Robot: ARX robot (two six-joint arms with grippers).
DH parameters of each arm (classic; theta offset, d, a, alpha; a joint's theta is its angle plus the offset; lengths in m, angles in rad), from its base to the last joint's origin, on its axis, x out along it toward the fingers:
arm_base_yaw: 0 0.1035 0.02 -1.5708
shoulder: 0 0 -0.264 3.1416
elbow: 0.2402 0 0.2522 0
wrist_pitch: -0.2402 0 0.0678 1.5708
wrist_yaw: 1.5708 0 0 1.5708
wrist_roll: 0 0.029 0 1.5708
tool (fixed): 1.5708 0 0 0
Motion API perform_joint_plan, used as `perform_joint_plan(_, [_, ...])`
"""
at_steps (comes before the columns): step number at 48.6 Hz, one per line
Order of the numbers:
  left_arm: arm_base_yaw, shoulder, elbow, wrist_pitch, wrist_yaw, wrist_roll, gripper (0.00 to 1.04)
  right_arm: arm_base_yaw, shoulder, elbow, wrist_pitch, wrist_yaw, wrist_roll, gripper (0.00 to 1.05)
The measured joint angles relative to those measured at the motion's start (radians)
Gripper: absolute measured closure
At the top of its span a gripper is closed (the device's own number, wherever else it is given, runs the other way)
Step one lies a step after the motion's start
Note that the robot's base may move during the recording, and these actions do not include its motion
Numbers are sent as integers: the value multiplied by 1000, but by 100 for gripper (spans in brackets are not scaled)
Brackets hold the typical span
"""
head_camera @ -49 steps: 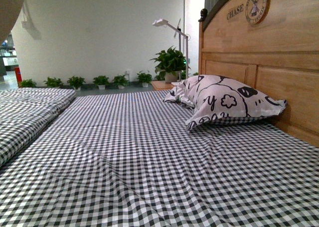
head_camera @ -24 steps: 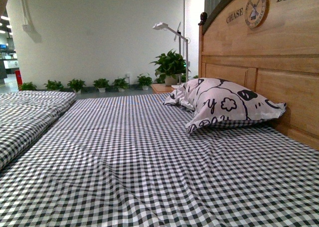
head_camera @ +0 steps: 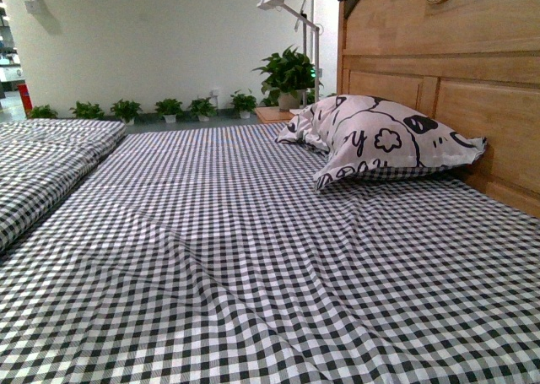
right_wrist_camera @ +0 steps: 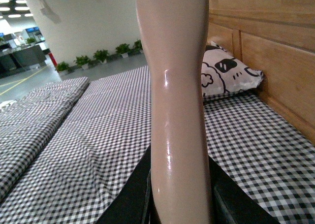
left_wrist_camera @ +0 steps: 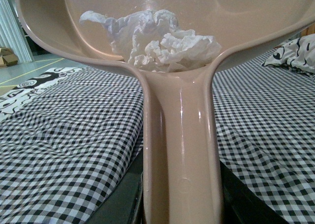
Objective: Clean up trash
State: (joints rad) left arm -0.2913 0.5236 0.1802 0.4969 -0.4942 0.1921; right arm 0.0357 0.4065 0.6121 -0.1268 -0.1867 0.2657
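In the left wrist view my left gripper is shut on the handle of the pink dustpan, held above the checked bed. The trash, a crumpled wad of white tissue, lies inside the pan. In the right wrist view my right gripper is shut on the pink brush handle, which stands upright above the bed; the brush head is out of view. Neither gripper shows in the front view.
The black-and-white checked bed sheet fills the front view. A white black-patterned pillow lies against the wooden headboard on the right. A second checked mattress lies at the left. Potted plants and a white lamp stand at the back.
The front view has tilted downward: the headboard's clock and lettering have slid to the top edge and the pillow sits slightly higher. No trash shows on the bed.
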Motion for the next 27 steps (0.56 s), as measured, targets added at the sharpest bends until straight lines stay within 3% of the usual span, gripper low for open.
perform_joint_plan(27, [0,0,0,0,0,0,79,0,0,0,0,0,0,85])
